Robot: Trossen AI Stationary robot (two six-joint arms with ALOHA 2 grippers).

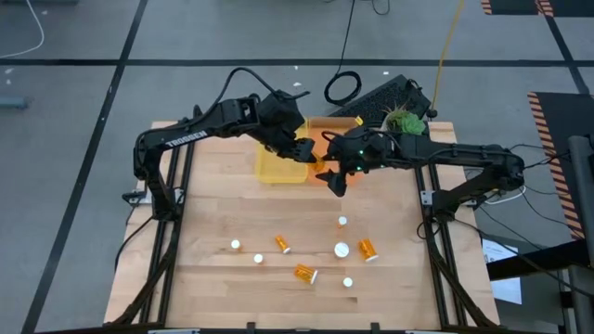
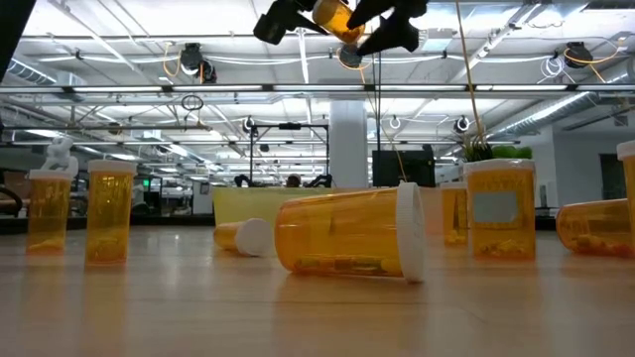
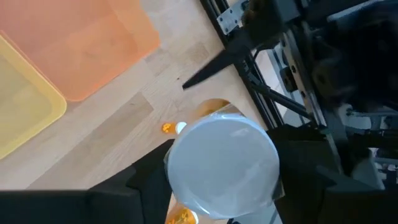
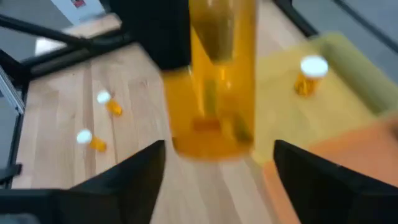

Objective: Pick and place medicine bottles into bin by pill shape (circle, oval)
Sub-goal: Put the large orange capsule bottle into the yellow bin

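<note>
One medicine bottle (image 1: 320, 165), orange with a white cap (image 3: 221, 165), hangs high above the table's far middle, with my left gripper (image 1: 306, 153) shut on it. In the low view the bottle (image 2: 337, 18) sits at the top edge between dark fingers. My right gripper (image 4: 217, 168) is open just below the bottle's base (image 4: 211, 140), one finger on either side and apart from it. The yellow bin (image 1: 278, 165) and the orange bin (image 3: 93, 43) lie side by side under the arms. One bottle (image 4: 308, 74) stands in the yellow bin. My left gripper pinches the bottle between its two fingers at the cap end (image 3: 177, 177), one finger (image 4: 165, 37) on its side wall. The cap faces the wrist and the base points away, so the bottle lies along the fingers. It is lifted clear of table and bins.
Several more bottles stand or lie on the near half of the table, among them one on its side (image 1: 305, 273) and one upright (image 1: 342, 250). A potted plant (image 1: 406, 121) and a keyboard (image 1: 385, 97) sit at the far right corner.
</note>
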